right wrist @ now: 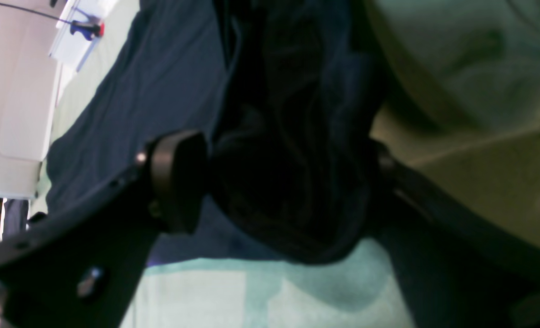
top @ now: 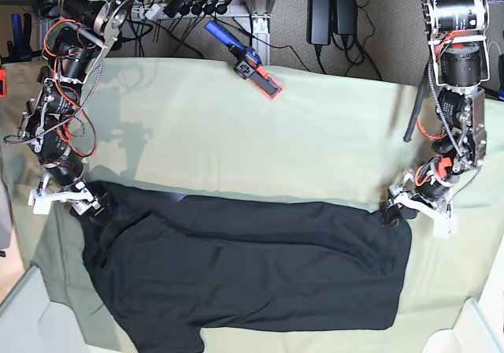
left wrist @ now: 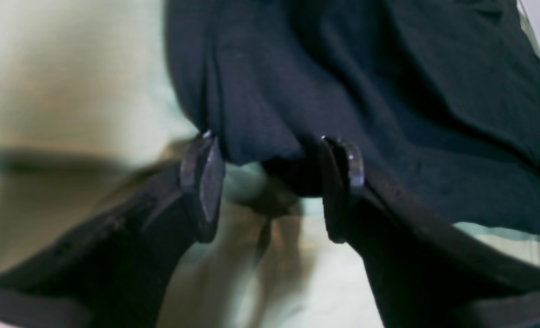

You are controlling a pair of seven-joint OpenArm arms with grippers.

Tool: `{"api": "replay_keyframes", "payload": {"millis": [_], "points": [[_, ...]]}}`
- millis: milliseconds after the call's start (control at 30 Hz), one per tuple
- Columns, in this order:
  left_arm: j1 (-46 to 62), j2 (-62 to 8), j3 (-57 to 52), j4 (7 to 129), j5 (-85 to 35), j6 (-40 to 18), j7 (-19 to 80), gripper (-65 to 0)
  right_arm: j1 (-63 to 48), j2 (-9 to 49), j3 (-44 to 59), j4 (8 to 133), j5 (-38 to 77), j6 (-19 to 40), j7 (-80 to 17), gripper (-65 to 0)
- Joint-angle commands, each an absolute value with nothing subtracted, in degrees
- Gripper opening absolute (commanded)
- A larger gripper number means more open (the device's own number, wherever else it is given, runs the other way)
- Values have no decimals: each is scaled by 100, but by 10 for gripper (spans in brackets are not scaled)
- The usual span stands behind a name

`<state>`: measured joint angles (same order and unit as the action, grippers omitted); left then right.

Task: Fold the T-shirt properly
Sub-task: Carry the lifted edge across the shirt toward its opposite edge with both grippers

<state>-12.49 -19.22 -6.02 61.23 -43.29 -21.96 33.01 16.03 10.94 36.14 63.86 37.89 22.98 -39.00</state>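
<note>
Two grippers are working on one soft thing here. T-shirt (top: 244, 266) is lying flat on the pale green table sheet (top: 260, 132), stretched between the two grippers. I am judging it as light, limp cloth: it is folding and bunching at once, it is not slippery, and nothing in it can break. It is best to take hold at a corner or an edge, with a thick pinch of several layers, because one thin layer can be slipping out.

Left gripper (left wrist: 270, 182) is standing with its jaws partly open. A hanging fold of the black cloth is lying between them, just in front of the pads, and seems to be touching the one pad on the picture's right; the jaws are not pressing on it.

Right gripper (right wrist: 288, 182) is spread wide, and a thick bunch of dark cloth is filling the whole gap between its fingers (right wrist: 179, 177). Whether this is a real grip or only cloth resting there, I cannot tell; the far finger is hiding behind the cloth.
</note>
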Motion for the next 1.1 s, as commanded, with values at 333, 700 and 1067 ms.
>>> {"api": "replay_keyframes", "payload": {"millis": [333, 700, 1067], "points": [[-1619, -1699, -613, 6217, -3955, -1455, 2963, -431, 1632, 1186, 3627, 6475, 3879, 2729, -3776, -205], [-1586, -1841, -596, 6217, -3999, -2320, 2963, -650, 1645, 1190, 3607, 6475, 4143, 2738, -3837, -650], [-932, -2366, -561, 6219, -5043, -4000, 3000, -650, 1378, 1455, 3588, 6484, 4915, 2744, -4399, -650]]}}
